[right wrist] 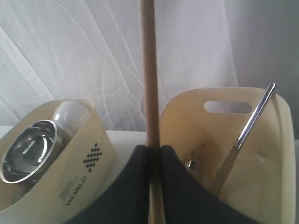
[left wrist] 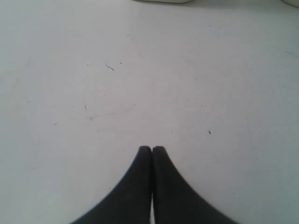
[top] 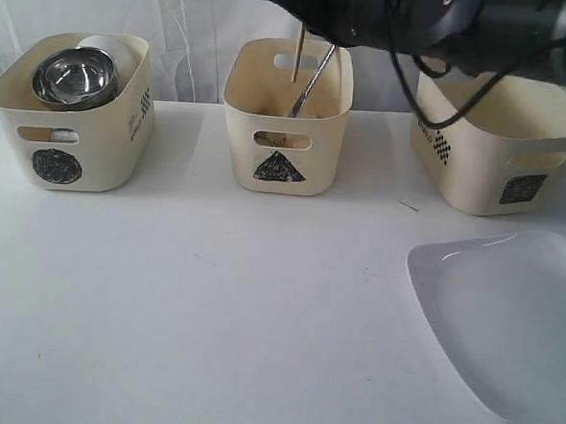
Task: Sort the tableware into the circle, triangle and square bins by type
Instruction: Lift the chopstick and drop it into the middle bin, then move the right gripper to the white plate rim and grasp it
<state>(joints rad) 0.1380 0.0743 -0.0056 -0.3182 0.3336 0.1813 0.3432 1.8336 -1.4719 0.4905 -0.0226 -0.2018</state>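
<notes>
Now the right jaws are clamped on a wooden chopstick (right wrist: pixel 149 70), held upright with its lower end dipping into the triangle bin (top: pixel 240 123), the middle of three on the tabletop (top: pixel 209 313). A steel utensil (top: pixel 312 81) leans inside that bin; which kind, I cannot tell. The circle bin (top: pixel 94 152) holds a steel bowl (top: pixel 75 76) and a white bowl (top: pixel 115 48). The white plate (top: pixel 507 322) lies on the tabletop in front of the square bin (top: pixel 478 166). The left jaws are pressed together, empty, over bare tabletop.
</notes>
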